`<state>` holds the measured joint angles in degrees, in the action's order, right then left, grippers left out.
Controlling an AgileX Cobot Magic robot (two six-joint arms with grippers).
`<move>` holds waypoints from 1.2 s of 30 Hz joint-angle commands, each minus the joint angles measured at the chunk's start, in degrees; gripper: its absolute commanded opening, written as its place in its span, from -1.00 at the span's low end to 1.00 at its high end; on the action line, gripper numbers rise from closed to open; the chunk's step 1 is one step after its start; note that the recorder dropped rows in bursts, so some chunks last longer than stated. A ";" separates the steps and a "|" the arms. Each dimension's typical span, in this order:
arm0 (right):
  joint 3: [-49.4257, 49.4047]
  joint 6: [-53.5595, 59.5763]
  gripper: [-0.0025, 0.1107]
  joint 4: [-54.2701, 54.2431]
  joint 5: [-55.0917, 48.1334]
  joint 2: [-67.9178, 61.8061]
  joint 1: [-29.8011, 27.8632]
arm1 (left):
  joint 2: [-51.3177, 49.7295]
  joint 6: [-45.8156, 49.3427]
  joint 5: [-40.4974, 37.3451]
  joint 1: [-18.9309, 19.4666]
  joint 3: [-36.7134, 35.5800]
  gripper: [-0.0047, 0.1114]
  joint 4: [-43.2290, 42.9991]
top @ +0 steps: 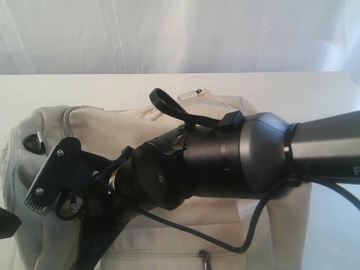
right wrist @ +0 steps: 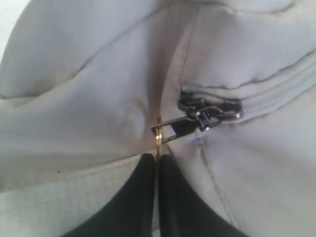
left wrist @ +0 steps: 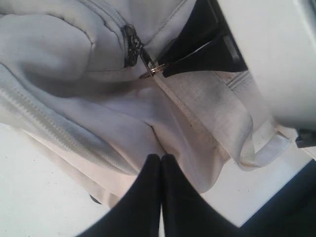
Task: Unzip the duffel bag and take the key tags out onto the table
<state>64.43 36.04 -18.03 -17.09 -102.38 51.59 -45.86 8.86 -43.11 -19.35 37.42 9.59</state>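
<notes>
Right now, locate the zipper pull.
In the right wrist view the zipper pull sits at the zipper's end on the duffel bag, its ring pinched by the shut jaws of the right gripper.

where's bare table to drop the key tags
Free: the wide white tabletop strip behind the soft beige duffel bag, and the patch past its right end. Crowded: the bag's top, where the right gripper pinches the zipper's metal ring.

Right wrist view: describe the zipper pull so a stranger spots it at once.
A beige duffel bag lies on the white table; follow its grey zipper to its end. The zipper pull there is dark metal with a gold ring, which the right gripper pinches, unlike the pocket pull hanging free.
</notes>
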 commanded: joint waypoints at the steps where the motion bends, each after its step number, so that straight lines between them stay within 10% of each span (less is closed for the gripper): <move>1: 0.19 -0.49 -0.77 -0.32 0.80 0.00 -0.30 | 0.49 0.16 -0.74 0.02 -0.07 -0.92 0.62; 6: 0.19 -0.49 -0.42 -0.78 1.66 0.00 -0.30 | 0.49 0.16 -0.74 0.02 -0.07 -0.92 0.62; 36: 0.19 -0.49 -0.29 -5.71 5.95 -2.47 -0.08 | 0.49 0.16 -0.58 0.02 -0.07 -0.92 0.62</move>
<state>64.43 36.02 -23.42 -12.81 -104.87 51.59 -45.86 8.94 -43.11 -19.35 37.42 9.59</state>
